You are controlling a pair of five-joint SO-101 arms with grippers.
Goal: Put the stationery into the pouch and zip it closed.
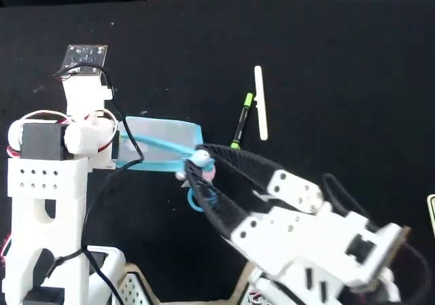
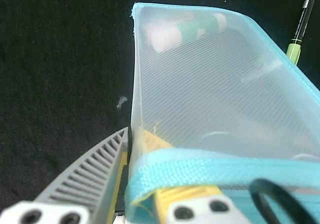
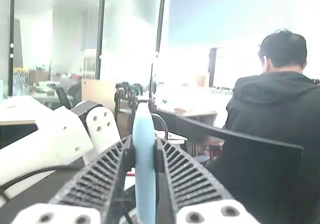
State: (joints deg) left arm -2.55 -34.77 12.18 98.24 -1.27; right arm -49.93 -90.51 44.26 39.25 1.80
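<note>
— Item one: the pouch?
— Pouch (image 1: 163, 132): pale see-through mesh with blue trim. It lies on the black table (image 1: 340, 60) between the two arms.

— Contents?
— Through the mesh, at the far end from the left arm, are a white cylinder (image 2: 165, 36) and a green piece (image 2: 197, 27), touching each other. Other pale shapes inside are too faint to name.

— Item two: the left gripper?
— Left gripper (image 2: 133, 134): it sits at the pouch's near corner. The grey ribbed finger is outside the mesh and the yellow finger shows through it. The jaws are pressed together, pinching the pouch's end seam.

— Item three: the right gripper?
— Right gripper (image 3: 144, 146): black ribbed fingers at the pouch's opposite end. The jaws are clamped on a thin blue strip (image 3: 143, 119) that stands upright between them. The strip is a separate stick-like item, not part of the pouch; the angle is too poor to settle which.

— Loose stationery?
— Pen (image 1: 239, 123): black barrel with a green cap. It lies on the table outside the pouch, its lower end near the pouch's corner and the right gripper.
— White stick (image 1: 260, 102): long, flat and pale. It lies just beside the pen on the side away from the pouch, roughly parallel and not touching it.
</note>
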